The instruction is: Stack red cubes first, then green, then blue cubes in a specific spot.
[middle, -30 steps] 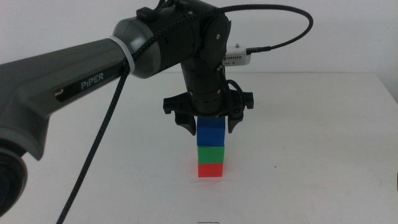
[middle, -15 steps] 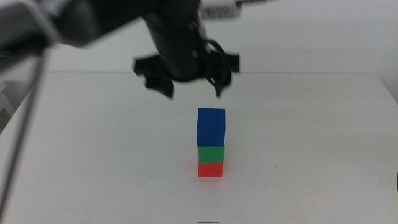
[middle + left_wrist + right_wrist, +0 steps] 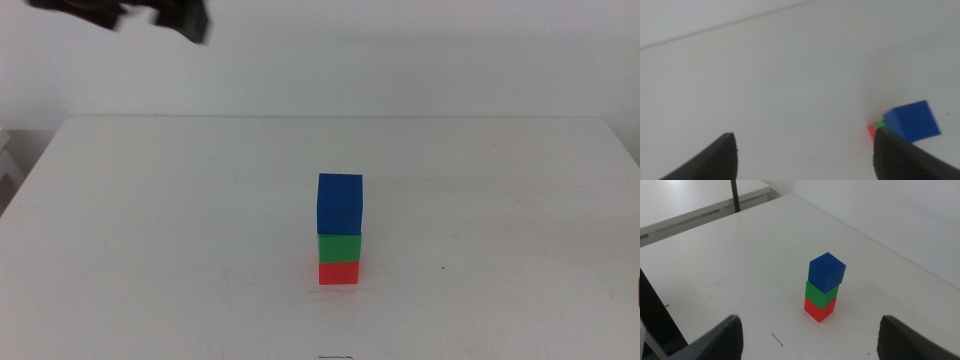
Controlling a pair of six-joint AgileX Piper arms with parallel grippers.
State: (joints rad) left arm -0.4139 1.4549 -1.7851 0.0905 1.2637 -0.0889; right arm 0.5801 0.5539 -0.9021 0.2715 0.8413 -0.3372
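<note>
The red cube [image 3: 339, 272] sits on the white tabletop [image 3: 150, 230] near the middle, the green cube [image 3: 339, 247] on it and the blue cube [image 3: 340, 203] on top. The blue cube stands turned a little against the green one. My left gripper [image 3: 150, 15] is a blurred dark shape high at the far left, well clear of the stack. In the left wrist view it [image 3: 805, 147] is open and empty, with the blue cube [image 3: 912, 120], green cube [image 3: 880, 124] and red cube [image 3: 871, 131] beside one jaw. My right gripper [image 3: 810, 330] is open and empty and faces the stack [image 3: 822, 290] from a distance.
The table's far edge [image 3: 330, 117] meets a white wall. In the right wrist view a second white desk [image 3: 700, 200] with a black pole [image 3: 735, 195] stands beyond the table, and a dark post [image 3: 652, 315] stands at the side.
My left gripper has let go of the blue cube, risen and swung away to the far left. The three-cube stack has stayed in place.
</note>
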